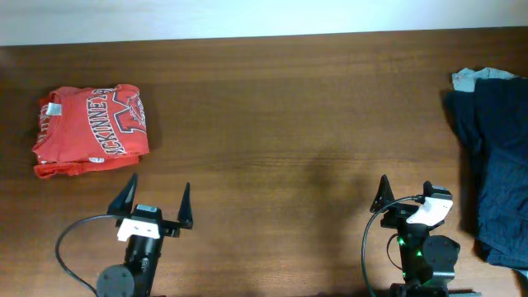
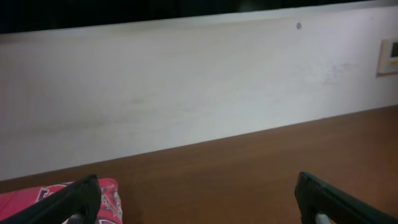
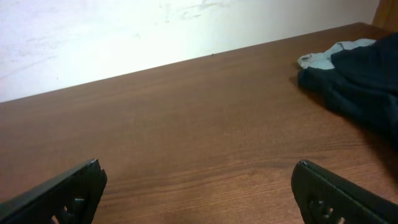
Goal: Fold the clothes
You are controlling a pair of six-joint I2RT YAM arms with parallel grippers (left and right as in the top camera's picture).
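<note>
Ok, status. Red-orange T-shirt (image 1: 91,130): soft cotton, folded into a rough rectangle with rumpled edges. White-and-navy block lettering faces up and a small white neck tag sits at its far-left corner. It lies flat on the table (image 1: 289,124), which is brown wood-grain laminate, smooth with a matte sheen. Well to the right of the shirt, at the opposite end of the tabletop, is a dark navy fabric pile (image 1: 499,165), loose and crumpled with no clear shape. A pale blue-grey scrap (image 1: 474,78) pokes out at its far corner. Beyond the shirt runs a plain white wall (image 2: 186,93), scuffed, carrying a small beige wall plate (image 2: 388,57) off to the right.

Left gripper (image 1: 159,183): just on the near side of the shirt and slightly right of it. Black tapered fingers are spread wide, nothing between them, not touching the cloth. In the left wrist view a corner of the shirt shows behind the left finger.

Right gripper (image 1: 405,186): far right of the shirt, close to the navy pile and apart from it. Fingers likewise spread wide and empty, bare wood between them. A green light (image 1: 402,242) glows on that arm.
</note>
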